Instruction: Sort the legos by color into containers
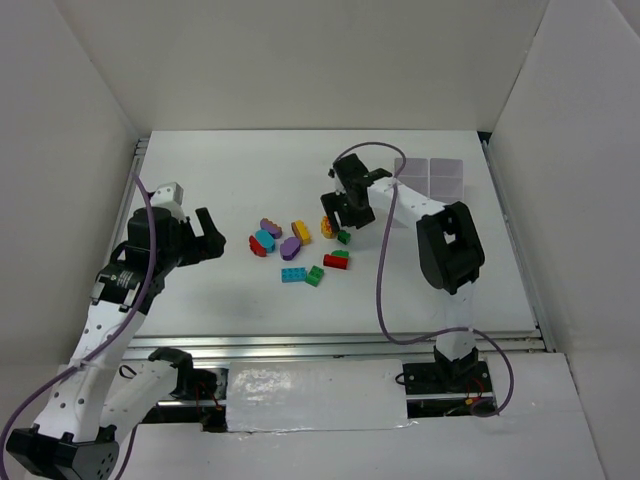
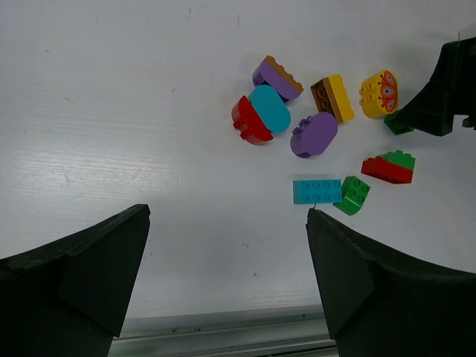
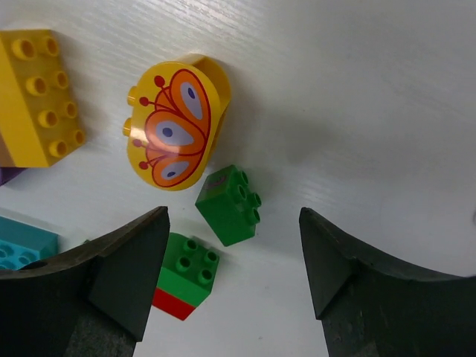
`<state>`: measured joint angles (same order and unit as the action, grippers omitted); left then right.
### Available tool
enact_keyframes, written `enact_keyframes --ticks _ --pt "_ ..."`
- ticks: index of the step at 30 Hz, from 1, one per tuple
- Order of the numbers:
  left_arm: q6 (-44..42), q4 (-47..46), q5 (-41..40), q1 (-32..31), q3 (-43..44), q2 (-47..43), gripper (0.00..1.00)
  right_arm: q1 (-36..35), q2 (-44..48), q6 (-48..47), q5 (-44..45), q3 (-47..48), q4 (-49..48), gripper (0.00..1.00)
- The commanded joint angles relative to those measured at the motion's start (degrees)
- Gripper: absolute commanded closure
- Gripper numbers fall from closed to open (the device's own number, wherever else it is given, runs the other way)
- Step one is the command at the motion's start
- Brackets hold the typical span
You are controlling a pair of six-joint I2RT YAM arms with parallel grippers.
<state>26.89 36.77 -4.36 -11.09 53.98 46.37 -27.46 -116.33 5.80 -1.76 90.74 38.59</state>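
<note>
I count eleven legos (image 2: 314, 134) in one loose cluster mid-table: three green, two red, two purple, two cyan and two yellow. One green piece sits stacked on a red brick (image 2: 381, 172). All of them lie on the table (image 1: 250, 170), well apart from the tray (image 1: 445, 172) at the far right, which is partly behind the right arm.

Only the top view shows that tray, and I make out four cells of it. The left wrist view takes in the whole cluster. The right wrist view lets me see the small green brick (image 3: 229, 204) lying between the jaws of the right gripper (image 3: 232, 214). Those jaws stand apart with a gap on each side, gripping nothing, and the yellow butterfly oval (image 3: 177, 126) lies just beyond. The left gripper (image 2: 227, 216) hangs wide and empty, left of the cluster.
</note>
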Motion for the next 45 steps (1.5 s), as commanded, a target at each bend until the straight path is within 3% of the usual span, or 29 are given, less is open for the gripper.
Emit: enact_keyframes --ticks 1,6,13,18,20,21,22,29,35,45 --pt "-1.5 -2.7 1.1 -0.2 -0.3 -0.1 0.01 -0.7 -2.0 -2.0 -0.3 1.8 -0.3 0.23" --pt "-1.6 -2.8 1.5 -0.3 -0.3 -0.1 0.0 -1.0 -3.9 -2.0 0.4 2.7 -1.3 0.28" --pt "-1.7 -2.8 1.5 -0.3 -0.4 -0.5 0.01 -1.4 -5.3 -1.6 1.6 2.3 -1.8 0.48" --pt "-1.8 -2.8 1.9 -0.3 -0.4 -0.6 0.0 -2.0 -2.6 -0.5 2.8 -0.3 -3.2 0.56" --pt "-1.8 -2.8 1.9 -0.3 -0.4 -0.6 0.0 -2.1 -0.5 1.1 5.3 -1.5 -4.0 0.66" --pt "-1.8 -2.8 1.9 -0.2 -0.4 -0.6 0.0 -2.0 0.4 1.3 5.6 -2.1 -4.6 0.98" --pt "-1.8 -2.8 1.9 -0.3 -0.5 -0.6 0.01 -2.1 1.3 2.5 6.5 -2.7 -5.0 1.0" --pt "-1.8 -2.9 2.4 -0.3 -0.5 -0.5 0.0 -1.9 9.7 5.3 14.2 -1.7 -3.2 1.0" --pt "-1.9 -3.0 2.8 -0.3 -0.5 -0.4 0.0 4.5 14.8 6.1 19.8 2.6 -4.8 1.0" --pt "-2.1 -3.2 2.9 -0.3 -0.7 -1.1 0.0 14.5 7.3 6.6 27.2 15.3 -6.1 1.0"
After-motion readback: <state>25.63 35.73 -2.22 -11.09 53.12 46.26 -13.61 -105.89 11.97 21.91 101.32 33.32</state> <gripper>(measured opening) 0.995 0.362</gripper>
